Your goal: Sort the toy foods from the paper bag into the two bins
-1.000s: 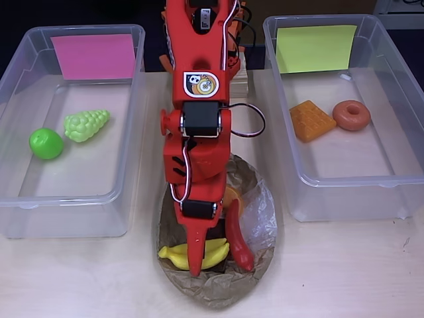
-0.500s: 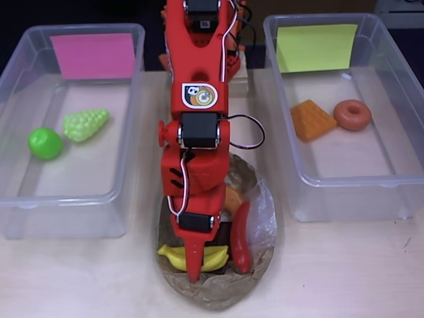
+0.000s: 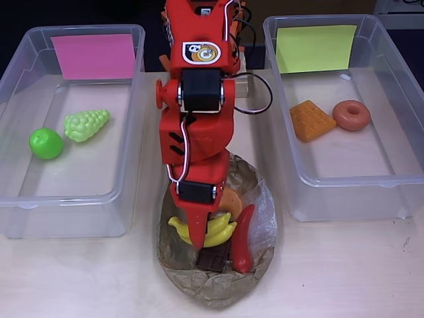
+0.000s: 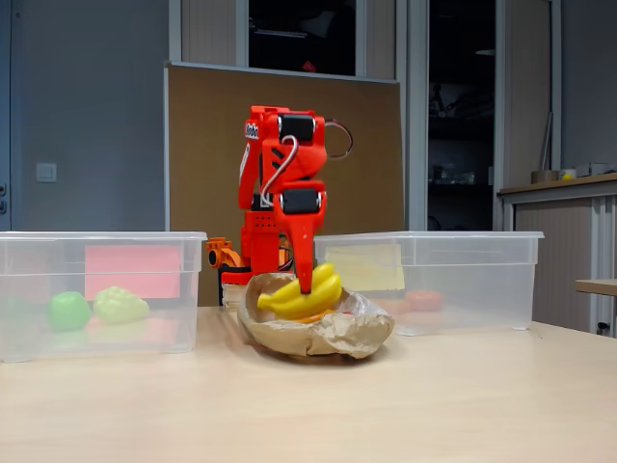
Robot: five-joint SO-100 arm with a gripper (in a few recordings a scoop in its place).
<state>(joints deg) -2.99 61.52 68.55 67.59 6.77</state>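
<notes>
Far left in the pictures: pink-label bin, holding green apple and light-green grapes, both well apart from the arm and unmoved over the last second.

At centre: gripper pinched on the yellow banana, one red finger lying across its middle. Banana a second ago flat at the near end of the paper bag; now raised and drawn back toward the arm's base, and in the fixed view still in the bag's mouth, not clear of the paper. Dark chocolate bar uncovered just below the gripper, where the banana lay. Orange croissant just behind the gripper, partly hidden by the arm. Red chili just to the right in the pictures, inside the bag.

Far right in the pictures: yellow-green-label bin, with orange waffle and brown donut, unchanged.

Meaning for the task, as a judgement: pick secured and lift begun; carry to a bin next, likely the pink-label one beside the other fruit. Three pieces left in the bag after that.
</notes>
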